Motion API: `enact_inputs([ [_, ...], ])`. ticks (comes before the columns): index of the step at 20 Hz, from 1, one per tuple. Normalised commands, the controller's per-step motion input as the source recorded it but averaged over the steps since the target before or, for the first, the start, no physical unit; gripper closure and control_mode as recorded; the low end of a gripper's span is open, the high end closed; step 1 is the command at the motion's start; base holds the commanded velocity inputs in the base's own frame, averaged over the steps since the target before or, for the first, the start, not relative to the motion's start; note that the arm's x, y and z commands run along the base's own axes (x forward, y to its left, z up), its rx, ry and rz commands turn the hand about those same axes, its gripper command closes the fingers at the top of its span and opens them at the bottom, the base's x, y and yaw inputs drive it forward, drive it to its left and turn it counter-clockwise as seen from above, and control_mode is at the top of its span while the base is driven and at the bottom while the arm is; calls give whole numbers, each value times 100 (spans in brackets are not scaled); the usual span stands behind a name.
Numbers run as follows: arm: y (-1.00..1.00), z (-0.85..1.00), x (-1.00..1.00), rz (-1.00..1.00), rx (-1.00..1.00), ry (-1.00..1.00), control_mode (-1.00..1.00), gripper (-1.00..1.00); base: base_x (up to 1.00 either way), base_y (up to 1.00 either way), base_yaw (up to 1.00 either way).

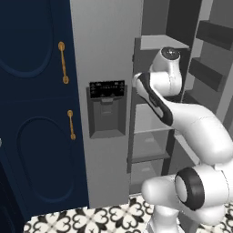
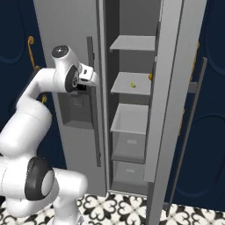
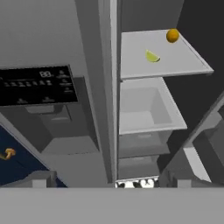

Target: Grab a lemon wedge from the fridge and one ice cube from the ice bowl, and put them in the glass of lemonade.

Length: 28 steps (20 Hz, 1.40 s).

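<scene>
My gripper (image 2: 90, 78) sits nearest, jaws spread wide, nothing between them. It is held up level with the dispenser panel (image 3: 37, 84), in front of the shut left door, not yet inside the compartment.

Just beyond: the fridge (image 2: 66, 26), right door swung open, grey shelves exposed. A drawer bin (image 3: 146, 107) sits below the shelf I care about; more bins lower down.

Farther in, on the middle shelf (image 3: 175, 63): the lemon wedge (image 3: 152, 56), pale yellow-green, lying flat near the shelf's centre. From the right base camera it is a small yellow speck (image 2: 132, 84) on the same shelf. A small round orange fruit (image 3: 172, 35) rests behind it toward the back corner, apart from the wedge, not touching.

Step in hand, as I judge it: the reach for the wedge, first leg of the task. Nothing picked yet; ice and glass come later.

Next move calls for: swing right past the edge of the shut door, enter above that shelf, stay under the shelf overhead, come down on the wedge with jaws straddling it. Keep clear of the orange fruit. The wedge is tiny and low, so I expect a narrow margin for the pinch.
</scene>
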Motion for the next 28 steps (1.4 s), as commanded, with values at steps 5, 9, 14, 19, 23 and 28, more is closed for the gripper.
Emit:
enact_inputs([
  [5, 26, -1, 100, 0, 0, 5, -100, -100, 0, 0, 0],
  [9, 11, -15, 95, 0, 0, 1, -100, -100, 0, 0, 0],
  [14, 0, -21, 62, 0, 0, 0, -100, -100, 0, 0, 0],
  [19, 0, -22, 65, 0, 0, 0, -100, -100, 0, 0, 0],
  [23, -11, -19, 56, 0, 0, 0, -100, -100, 0, 0, 0],
  [28, -13, -1, 25, 0, 0, -3, -100, -100, 0, 0, 0],
])
